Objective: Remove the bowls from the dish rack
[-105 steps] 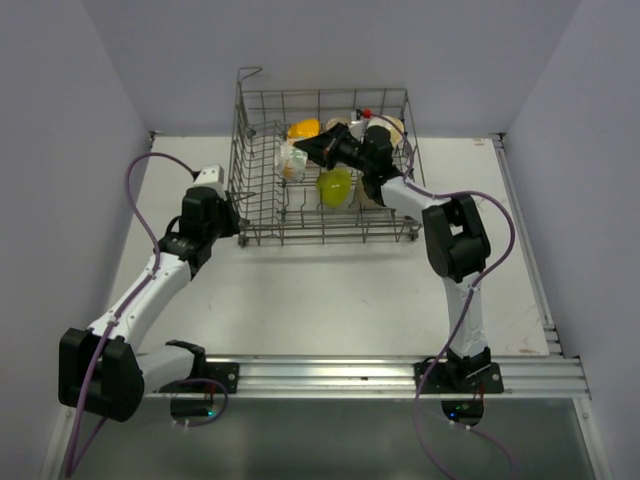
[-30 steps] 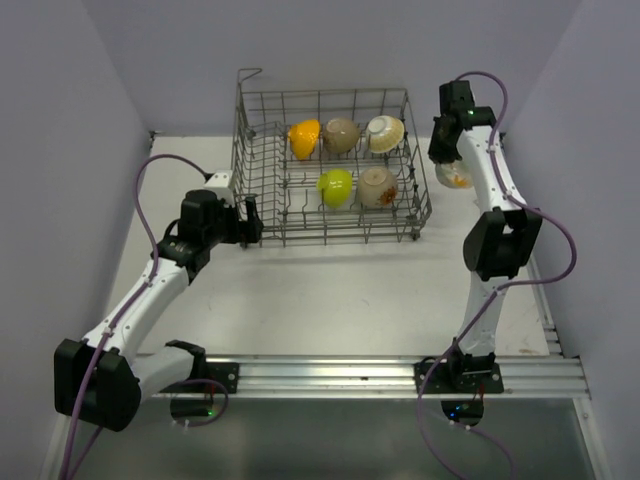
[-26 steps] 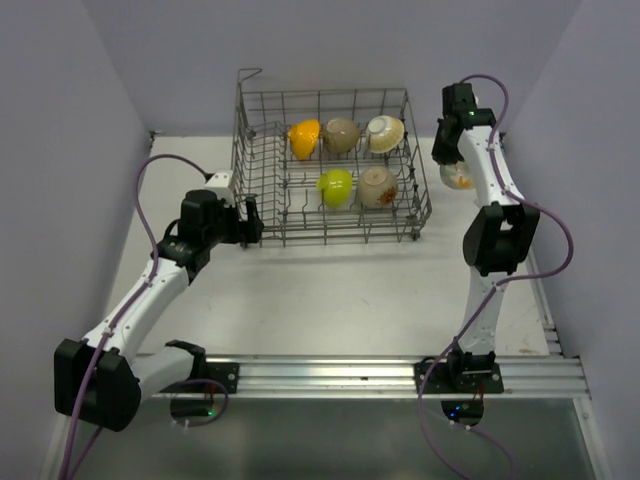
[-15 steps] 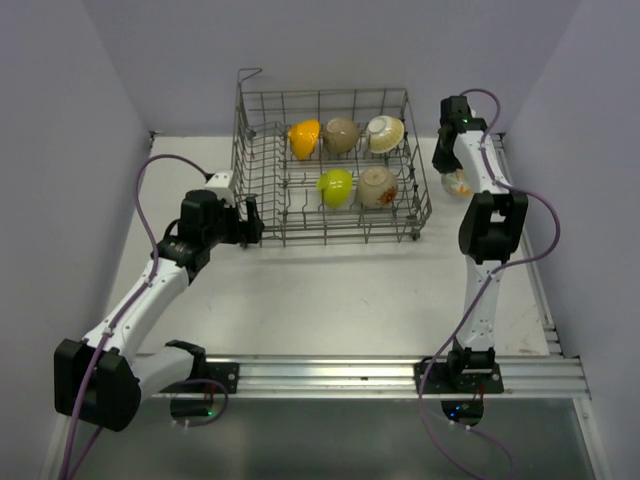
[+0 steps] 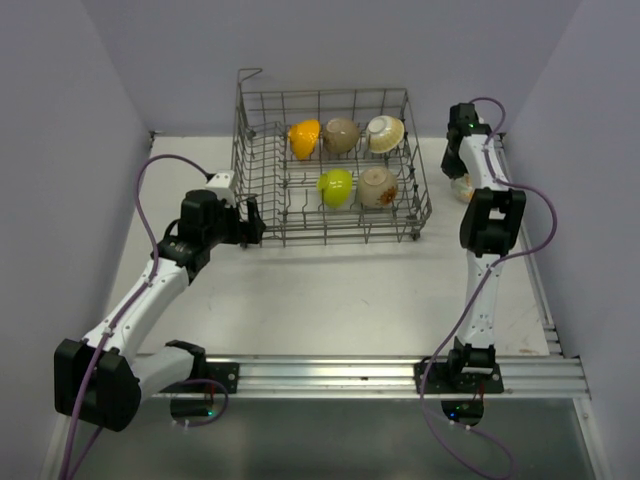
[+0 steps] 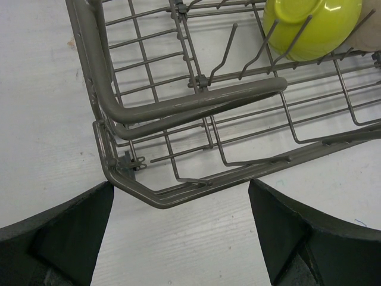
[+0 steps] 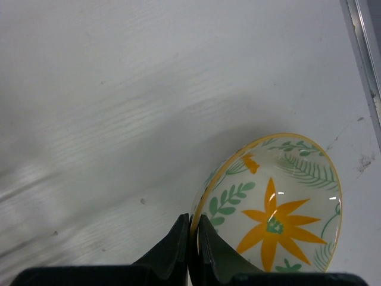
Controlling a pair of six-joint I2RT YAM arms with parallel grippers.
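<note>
Grey metal wire dish rack (image 5: 320, 103) at far centre of white worktop (image 5: 330, 290), five bowls (image 5: 335, 186) inside. Left gripper (image 6: 178, 232): jaws wide open, straddling rack's near-left corner. Right gripper (image 7: 191, 238): jaws pinched on rim of white bowl with orange flower print (image 7: 274, 226), bowl tilted, near worktop's far right edge.

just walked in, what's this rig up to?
It's unloading bowls from the dish rack. The right tool is shut on the rim of a flower-patterned bowl, down at the table right of the rack; I can't tell if it has touched down. The left tool is open at the rack's near left corner, holding nothing. Five bowls sit in the rack: orange bowl, tan bowl, white bowl, yellow-green bowl, speckled bowl.
</note>
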